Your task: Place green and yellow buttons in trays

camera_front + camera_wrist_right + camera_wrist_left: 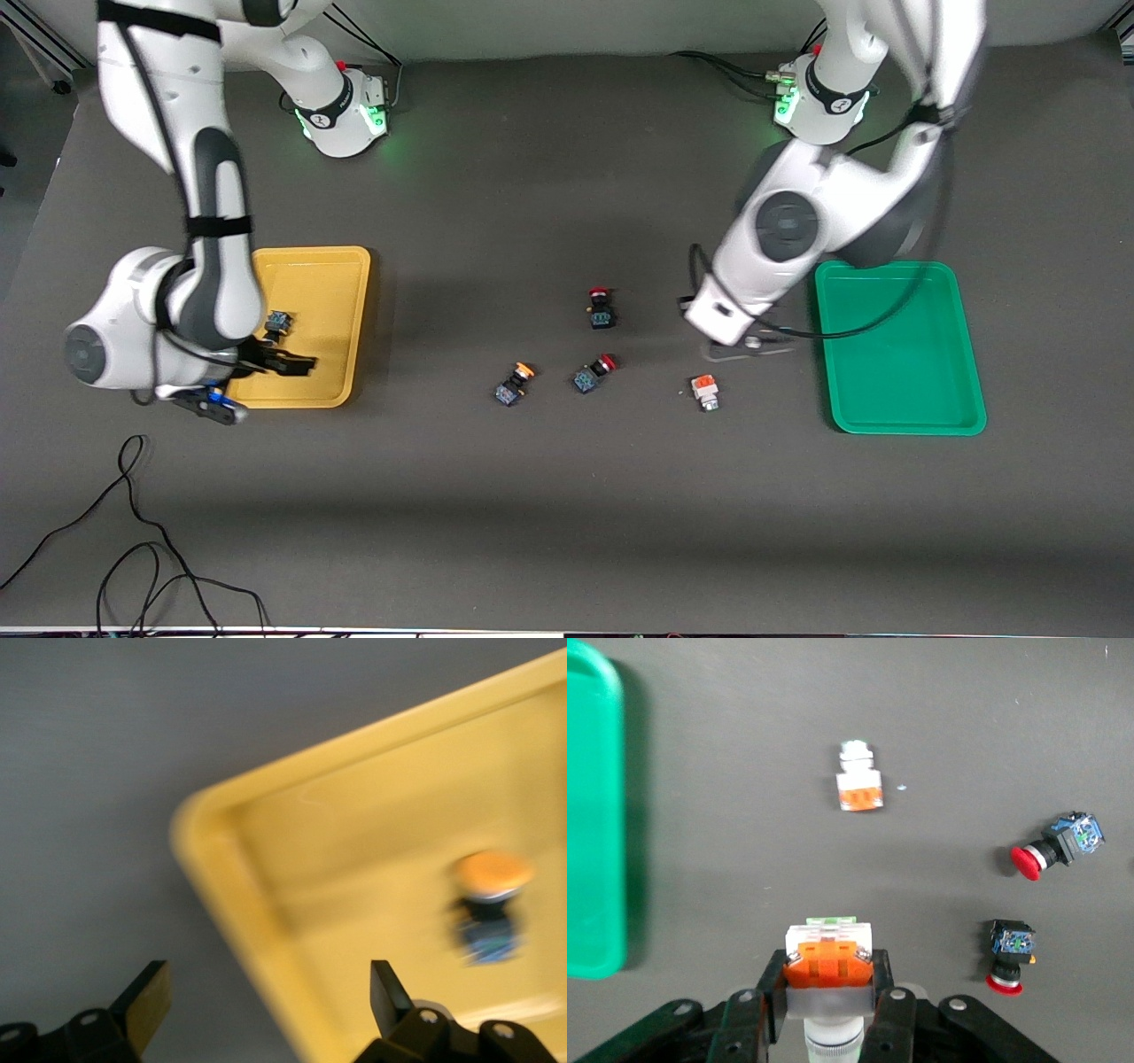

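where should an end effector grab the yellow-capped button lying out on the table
Across its black body, coming straight down from above. The yellow-capped button lies on its side between the two trays, cap pointing away from the front camera. The body looks boxier than the round cap, so its sides probably give the fingers a surer hold.

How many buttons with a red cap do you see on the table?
2. One red-capped button lies mid-table; the other red-capped button lies nearer the front camera, beside the yellow-capped button. None seems hidden.

One orange-capped button (278,322) lies in the yellow tray (341,266); the green tray (904,390) holds none.
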